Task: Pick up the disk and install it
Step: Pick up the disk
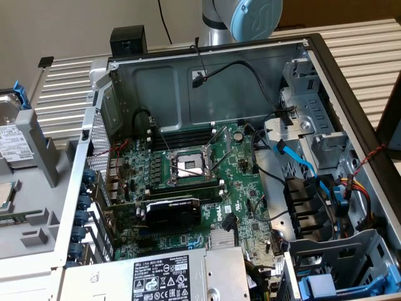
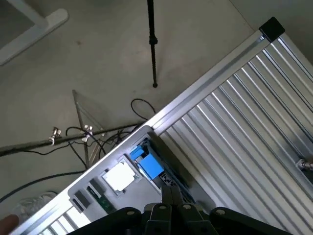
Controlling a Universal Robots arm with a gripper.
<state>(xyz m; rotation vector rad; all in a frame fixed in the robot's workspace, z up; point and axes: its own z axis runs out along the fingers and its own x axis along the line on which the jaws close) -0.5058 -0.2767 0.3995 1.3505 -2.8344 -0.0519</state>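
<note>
Above the desk [image 2: 254,122] edge, I am holding the closed, empty pincer [image 2: 169,192] high above the disk [image 2: 121,176]; I am advising centring squarely between its blue rails [image 2: 149,165].

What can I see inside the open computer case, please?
Inside the computer case lie a green circuit board, a black card, a blue cable and a grey power supply. The power supply covers part of the board.
</note>
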